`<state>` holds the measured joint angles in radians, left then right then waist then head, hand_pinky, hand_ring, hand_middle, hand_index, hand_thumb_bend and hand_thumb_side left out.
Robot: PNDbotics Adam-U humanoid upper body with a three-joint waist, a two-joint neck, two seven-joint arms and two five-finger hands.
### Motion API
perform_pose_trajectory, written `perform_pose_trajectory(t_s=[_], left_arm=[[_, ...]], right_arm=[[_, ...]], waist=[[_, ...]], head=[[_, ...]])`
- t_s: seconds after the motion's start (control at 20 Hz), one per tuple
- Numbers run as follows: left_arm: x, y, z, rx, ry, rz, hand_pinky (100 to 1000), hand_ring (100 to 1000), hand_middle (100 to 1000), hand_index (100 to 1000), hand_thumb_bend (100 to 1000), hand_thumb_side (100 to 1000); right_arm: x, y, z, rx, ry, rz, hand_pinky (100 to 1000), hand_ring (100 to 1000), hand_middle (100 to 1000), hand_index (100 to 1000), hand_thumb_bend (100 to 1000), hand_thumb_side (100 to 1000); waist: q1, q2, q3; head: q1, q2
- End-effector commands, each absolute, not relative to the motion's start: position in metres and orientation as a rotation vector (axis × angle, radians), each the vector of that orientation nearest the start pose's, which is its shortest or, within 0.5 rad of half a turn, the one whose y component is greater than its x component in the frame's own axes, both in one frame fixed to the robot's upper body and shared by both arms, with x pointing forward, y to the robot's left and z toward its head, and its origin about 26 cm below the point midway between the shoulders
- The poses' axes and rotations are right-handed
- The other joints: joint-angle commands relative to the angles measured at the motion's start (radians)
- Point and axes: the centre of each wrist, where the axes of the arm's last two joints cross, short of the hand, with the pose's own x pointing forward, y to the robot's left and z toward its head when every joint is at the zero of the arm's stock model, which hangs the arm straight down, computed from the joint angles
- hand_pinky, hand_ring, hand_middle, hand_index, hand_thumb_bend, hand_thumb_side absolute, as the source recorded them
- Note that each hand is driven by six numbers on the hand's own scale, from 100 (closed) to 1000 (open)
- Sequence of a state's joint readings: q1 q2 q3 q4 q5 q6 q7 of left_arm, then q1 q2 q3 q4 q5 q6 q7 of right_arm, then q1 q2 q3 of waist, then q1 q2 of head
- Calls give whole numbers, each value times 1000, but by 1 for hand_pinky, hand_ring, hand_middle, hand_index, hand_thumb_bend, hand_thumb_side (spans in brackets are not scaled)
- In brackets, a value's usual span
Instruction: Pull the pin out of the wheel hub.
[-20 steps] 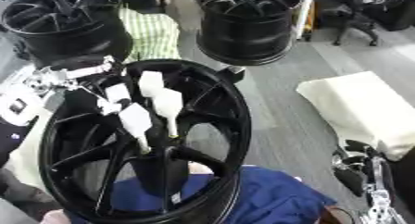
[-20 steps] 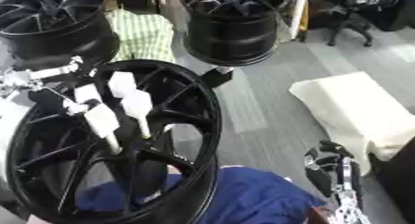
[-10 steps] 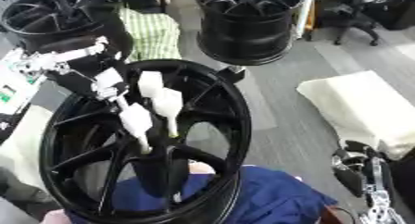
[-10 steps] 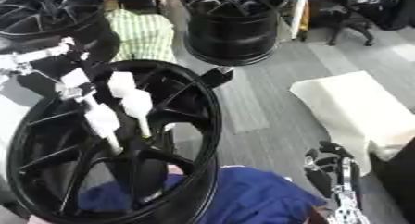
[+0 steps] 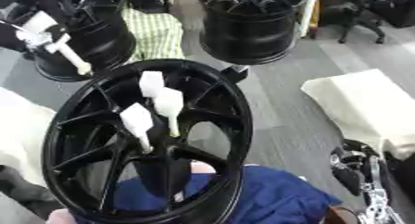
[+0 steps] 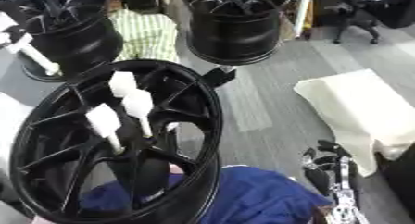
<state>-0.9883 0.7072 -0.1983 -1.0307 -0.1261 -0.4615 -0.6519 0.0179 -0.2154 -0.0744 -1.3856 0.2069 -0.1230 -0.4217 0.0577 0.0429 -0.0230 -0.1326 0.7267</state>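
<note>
A large black wheel hub [image 5: 212, 126] stands tilted in front of me on a blue cloth [image 5: 275, 197]. Three white pins [image 5: 168, 102] stick in its spokes near the centre. A fourth white pin [image 5: 70, 56] is out of the hub, up at the far left, its thin shaft pointing down toward the rim. My left hand [image 5: 24, 31] is shut on its head, blurred against the dark wheel behind. At the lower right my right hand [image 5: 355, 170] rests idle, fingers relaxed and holding nothing.
Two more black wheel hubs stand behind, one at back left [image 5: 97, 31] and one at back centre [image 5: 251, 26]. A green striped cloth [image 5: 154, 31] lies between them. A pale pad [image 5: 365, 102] lies on the grey floor at right.
My left hand has drawn the pin up and to the left, clear of the hub rim. The right hand has stayed put.
</note>
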Motion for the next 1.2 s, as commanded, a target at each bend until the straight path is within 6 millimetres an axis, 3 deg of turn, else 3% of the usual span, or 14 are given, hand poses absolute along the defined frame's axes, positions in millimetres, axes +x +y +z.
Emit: perform_pose_trajectory(t_s=[0.05, 0.25, 0.35, 0.4, 0.45, 0.5, 0.6, 0.75, 0.95, 1.2], left_arm=[[437, 393, 303, 393, -1697, -1873, 385, 362, 303, 553, 100, 205], [422, 445, 266, 420, -1519, -1763, 399, 372, 315, 566, 100, 200], [416, 463, 240, 402, -1443, -1695, 468, 426, 369, 626, 100, 206], [413, 471, 226, 391, -1410, -1661, 556, 493, 447, 692, 100, 237], [409, 478, 213, 386, -1383, -1627, 572, 506, 462, 705, 100, 242], [405, 483, 203, 389, -1365, -1600, 669, 609, 573, 785, 226, 354], [394, 494, 177, 401, -1346, -1505, 724, 699, 673, 855, 412, 553], [376, 505, 146, 423, -1373, -1344, 779, 774, 762, 895, 477, 667], [351, 508, 110, 432, -1464, -1098, 789, 797, 788, 909, 445, 727], [322, 490, 76, 364, -1581, -777, 705, 733, 695, 863, 239, 654]], right_arm=[[261, -336, -44, -731, -1537, -29, 489, 527, 642, 741, 119, 151], [260, -336, -44, -735, -1534, -35, 489, 527, 642, 741, 119, 151], [259, -336, -44, -734, -1532, -38, 489, 527, 642, 741, 119, 151], [259, -336, -44, -733, -1532, -41, 489, 527, 642, 741, 118, 150], [259, -335, -44, -731, -1531, -44, 489, 527, 642, 741, 118, 150], [259, -335, -44, -730, -1531, -46, 489, 527, 642, 741, 118, 150], [260, -334, -45, -726, -1531, -51, 489, 527, 642, 741, 118, 150], [260, -333, -44, -723, -1535, -58, 490, 527, 642, 741, 117, 151], [261, -332, -42, -721, -1541, -62, 490, 527, 642, 741, 116, 151], [262, -331, -41, -721, -1543, -73, 490, 527, 642, 741, 116, 151]], waist=[[-2, -15, 4], [-6, -13, 9], [-10, -12, 10], [-13, -10, 9], [-16, -9, 8], [-18, -8, 8], [-22, -3, 9], [-27, 5, 12], [-32, 13, 16], [-41, 19, 23]], head=[[-5, -4], [-10, -2], [-12, -1], [-14, -1], [-16, 0], [-16, 1], [-15, 3], [-17, 4], [-17, 4], [-20, 0]])
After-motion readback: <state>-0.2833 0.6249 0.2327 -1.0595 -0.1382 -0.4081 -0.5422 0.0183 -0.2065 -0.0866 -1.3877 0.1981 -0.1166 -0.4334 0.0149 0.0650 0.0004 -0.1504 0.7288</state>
